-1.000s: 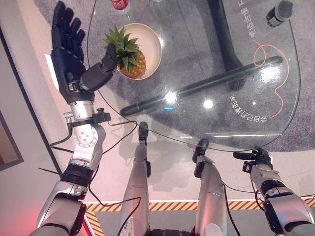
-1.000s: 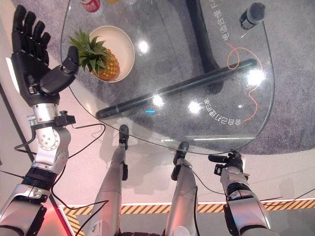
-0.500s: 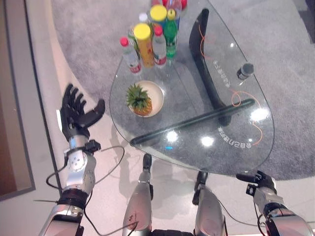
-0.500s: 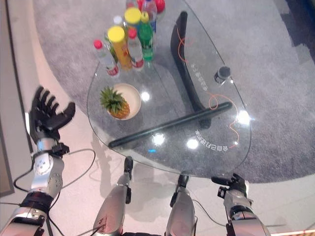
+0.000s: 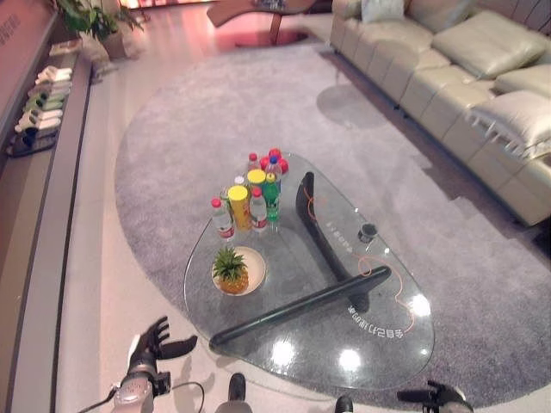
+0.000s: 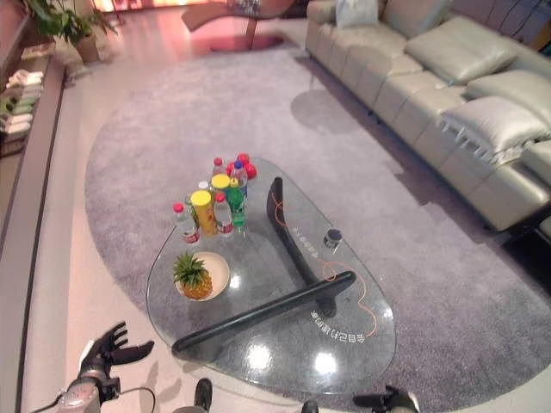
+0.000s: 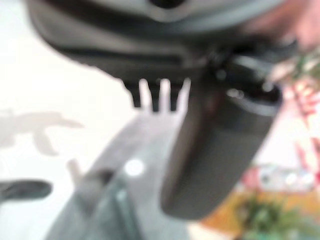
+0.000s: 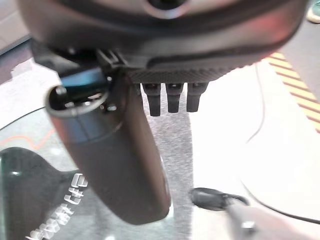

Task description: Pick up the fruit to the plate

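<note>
Pineapple sits on plate, both hands empty & off the table.

Pineapple (image 5: 231, 270) stands upright, crown up, on the cream plate (image 5: 255, 267) on the glass table (image 5: 387, 344), well ahead of the left hand (image 5: 155, 342) & slightly to its right. Left hand nearer the pineapple, fingers spread. Right hand (image 8: 150, 95) by the near table edge, fingers straight, nothing held. Fruit: small, golden-orange body, spiky green top.

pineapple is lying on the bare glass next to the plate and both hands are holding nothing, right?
Not quite. In the left eye view the pineapple sits on the plate, not on the bare glass of the table. The rest holds: the left hand and the right hand hold nothing, fingers relaxed.
</note>
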Controlling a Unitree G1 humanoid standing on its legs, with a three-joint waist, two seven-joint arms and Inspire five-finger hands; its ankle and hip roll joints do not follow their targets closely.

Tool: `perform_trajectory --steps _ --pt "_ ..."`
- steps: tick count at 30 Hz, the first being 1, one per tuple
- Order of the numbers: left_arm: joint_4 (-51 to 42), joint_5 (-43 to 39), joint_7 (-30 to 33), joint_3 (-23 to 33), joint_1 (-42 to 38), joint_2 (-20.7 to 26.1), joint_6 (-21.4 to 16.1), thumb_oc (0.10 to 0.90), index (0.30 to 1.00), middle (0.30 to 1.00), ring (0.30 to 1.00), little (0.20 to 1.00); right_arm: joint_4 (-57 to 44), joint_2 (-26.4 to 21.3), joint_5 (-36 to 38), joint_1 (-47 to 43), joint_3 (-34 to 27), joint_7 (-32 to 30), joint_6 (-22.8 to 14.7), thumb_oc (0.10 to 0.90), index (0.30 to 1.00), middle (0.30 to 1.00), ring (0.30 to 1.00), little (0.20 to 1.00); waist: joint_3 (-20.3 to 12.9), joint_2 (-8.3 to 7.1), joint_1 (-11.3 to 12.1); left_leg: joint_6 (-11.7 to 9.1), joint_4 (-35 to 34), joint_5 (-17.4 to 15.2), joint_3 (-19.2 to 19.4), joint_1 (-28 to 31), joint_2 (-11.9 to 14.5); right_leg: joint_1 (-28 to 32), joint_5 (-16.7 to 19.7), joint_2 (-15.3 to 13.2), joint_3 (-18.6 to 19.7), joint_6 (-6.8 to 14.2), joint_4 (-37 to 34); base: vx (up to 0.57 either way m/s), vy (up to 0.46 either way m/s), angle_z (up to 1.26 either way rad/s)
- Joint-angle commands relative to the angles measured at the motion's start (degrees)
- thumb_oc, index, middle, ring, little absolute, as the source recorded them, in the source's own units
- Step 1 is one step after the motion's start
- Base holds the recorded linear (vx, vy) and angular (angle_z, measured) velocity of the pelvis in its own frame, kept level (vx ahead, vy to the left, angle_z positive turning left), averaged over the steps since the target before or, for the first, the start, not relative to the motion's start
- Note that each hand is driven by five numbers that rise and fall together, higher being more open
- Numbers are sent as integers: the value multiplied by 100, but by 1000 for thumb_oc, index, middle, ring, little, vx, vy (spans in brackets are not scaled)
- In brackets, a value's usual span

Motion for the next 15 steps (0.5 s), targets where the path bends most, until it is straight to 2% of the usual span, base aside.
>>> perform_trajectory --steps 1,2,5,7,10,15 --pt "683 591 80 138 -474 -20 737 800 900 900 900 900 341 -236 -346 -77 212 68 133 800 900 900 900 900 76 270 24 -279 37 -192 140 435 581 -139 521 -352 -56 232 175 72 7 -3" --pt "844 763 28 131 -467 -32 1033 800 900 900 900 900 357 -204 -403 -83 255 99 152 800 900 900 900 900 48 268 2 -278 37 -203 152 476 588 -110 508 -350 -47 233 188 82 8 -5" --pt "1168 1143 -101 79 -438 -71 1621 800 900 900 900 900 360 -121 -633 -106 396 207 165 800 900 900 900 900 -20 269 -73 -269 37 -249 167 578 597 -48 447 -329 16 221 231 63 15 -16" --pt "1254 1266 -249 9 -415 -105 1806 800 900 900 900 900 369 -79 -732 -117 474 240 185 800 900 900 900 900 -45 282 -114 -259 37 -280 166 628 592 -20 418 -311 71 205 242 51 33 -6" --pt "1298 1355 -578 -150 -391 -214 1990 800 900 900 900 900 379 -27 -827 -94 574 295 235 800 900 900 900 900 -78 305 -166 -244 37 -317 143 700 587 16 384 -295 148 194 262 47 31 1" --pt "1257 1463 -764 -387 -364 -292 1976 800 900 900 900 900 431 -15 -909 -106 660 417 234 800 900 900 900 900 -106 321 -176 -248 37 -355 151 754 610 62 373 -294 134 198 240 0 0 0"
